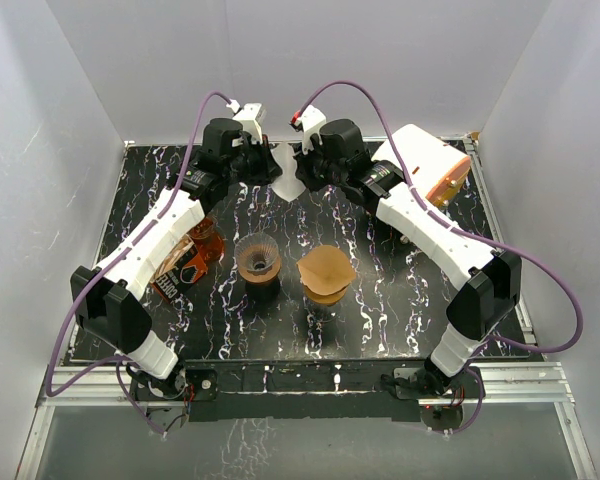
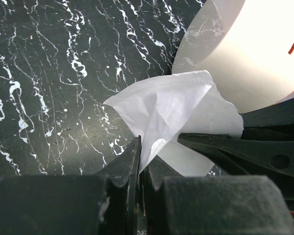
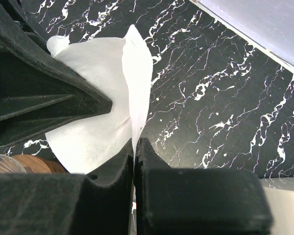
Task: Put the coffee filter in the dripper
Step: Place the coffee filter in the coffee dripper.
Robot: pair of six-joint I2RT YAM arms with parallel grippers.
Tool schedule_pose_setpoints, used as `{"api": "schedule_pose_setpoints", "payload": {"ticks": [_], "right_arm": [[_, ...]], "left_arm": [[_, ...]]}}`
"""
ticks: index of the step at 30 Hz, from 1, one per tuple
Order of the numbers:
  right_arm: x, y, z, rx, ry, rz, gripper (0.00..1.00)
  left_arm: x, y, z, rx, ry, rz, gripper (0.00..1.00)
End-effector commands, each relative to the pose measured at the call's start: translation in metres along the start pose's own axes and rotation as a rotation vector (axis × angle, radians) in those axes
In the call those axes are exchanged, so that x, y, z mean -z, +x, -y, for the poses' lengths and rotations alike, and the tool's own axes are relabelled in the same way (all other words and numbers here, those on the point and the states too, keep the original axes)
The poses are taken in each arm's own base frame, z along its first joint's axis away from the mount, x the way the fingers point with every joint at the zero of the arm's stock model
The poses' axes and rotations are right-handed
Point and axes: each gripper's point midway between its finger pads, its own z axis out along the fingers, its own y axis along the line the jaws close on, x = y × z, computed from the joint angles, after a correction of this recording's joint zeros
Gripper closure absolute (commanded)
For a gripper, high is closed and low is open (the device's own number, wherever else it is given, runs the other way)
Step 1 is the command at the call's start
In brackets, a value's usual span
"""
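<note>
Coffee filter (image 1: 288,174), white paper, is held above the far edge of the black marbled tabletop (image 1: 230,330), at 12 o'clock in the top view.

1. Left arm (image 1: 150,250) and right arm (image 1: 430,230) both reach to 12 o'clock and meet at the filter.
2. White appliance (image 1: 420,158) with an orange end stands at 2 o'clock, behind the right arm.
3. Brown packet (image 1: 185,268) lies at 9 o'clock, partly under the left arm.
4. Brown ribbed dripper (image 1: 258,260) stands on a dark base near the centre. It is well apart from the filter, which lies at 12 o'clock from it.
5. Tan cone (image 1: 326,272) stands just beside the dripper, at its 3 o'clock.
6. Left claw (image 2: 142,155) is clenched on the filter's creased lower edge, from the 9 o'clock side.
7. Right claw (image 3: 135,147) is clenched on a raised fold of the filter, from the 3 o'clock side.
</note>
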Motion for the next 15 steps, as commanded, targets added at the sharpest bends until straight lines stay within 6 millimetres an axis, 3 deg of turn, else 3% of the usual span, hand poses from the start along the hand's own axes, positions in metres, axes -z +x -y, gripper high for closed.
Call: {"api": "schedule_pose_setpoints", "payload": {"ticks": [1,15], "right_arm": [[0.0118,-0.037,0.0009,0.014,0.011,0.106,1.0],[0.0126,-0.0364,0.0043,0.022,0.028,0.105,1.0]], "left_arm": [[0.0173,-0.0204,0.002,-0.062,-0.04,0.067,0.97],[0.0166,-0.0183,0.0004,-0.101,-0.058,0.067,0.79]]}}
